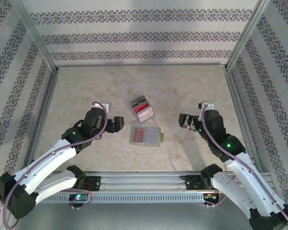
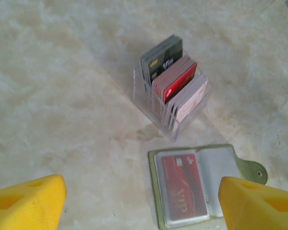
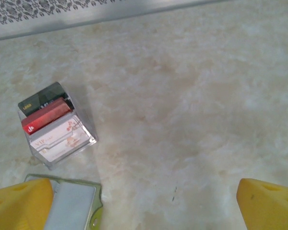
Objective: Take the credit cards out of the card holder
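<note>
Lying open on the table [image 1: 192,86], the card holder [image 1: 145,136] shows a red card [image 2: 183,189] inside, flanked by the left gripper [image 1: 119,123] and right gripper [image 1: 184,120], both spread empty.

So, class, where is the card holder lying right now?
In the top view the card holder lies open mid-table, roughly between the left gripper and the right gripper, on the near side of the clear card rack.

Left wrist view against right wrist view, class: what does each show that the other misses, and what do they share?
Left wrist: a red VIP card in a sleeve of the open holder. Right wrist: the patterned wall and metal rail at the back. Shared: the clear card rack, the holder, and open yellow fingers, of the left pincer and right pincer.
</note>
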You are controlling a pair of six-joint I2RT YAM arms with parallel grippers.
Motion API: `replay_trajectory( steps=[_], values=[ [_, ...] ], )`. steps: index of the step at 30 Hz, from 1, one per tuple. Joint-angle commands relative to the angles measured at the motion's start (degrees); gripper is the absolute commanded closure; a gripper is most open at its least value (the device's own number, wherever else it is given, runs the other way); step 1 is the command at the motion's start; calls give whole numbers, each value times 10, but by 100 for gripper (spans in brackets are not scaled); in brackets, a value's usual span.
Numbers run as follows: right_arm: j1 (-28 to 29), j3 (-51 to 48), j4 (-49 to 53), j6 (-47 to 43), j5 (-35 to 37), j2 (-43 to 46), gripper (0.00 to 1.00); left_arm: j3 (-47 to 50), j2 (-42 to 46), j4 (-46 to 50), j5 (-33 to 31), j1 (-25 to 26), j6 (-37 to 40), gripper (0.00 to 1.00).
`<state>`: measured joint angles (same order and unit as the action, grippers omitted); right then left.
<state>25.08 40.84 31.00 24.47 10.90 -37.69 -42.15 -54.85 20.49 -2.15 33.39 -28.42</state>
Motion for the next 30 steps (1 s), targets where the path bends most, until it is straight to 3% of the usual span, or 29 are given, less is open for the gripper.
replay_trajectory(
  steps=[1,10,22,30],
  values=[
    [-7,-48,-8,81,-2,31,2,-16,-21,28,46,-7,-61,18],
    [-8,-156,-58,186,-25,62,2,16,-75,-19,98,-8,-131,30],
    [-10,-198,-130,222,-55,6,2,5,-228,-110,216,-5,-164,49],
    [-13,-208,-134,225,-48,6,2,-3,-283,-149,248,4,-178,57]
  ],
)
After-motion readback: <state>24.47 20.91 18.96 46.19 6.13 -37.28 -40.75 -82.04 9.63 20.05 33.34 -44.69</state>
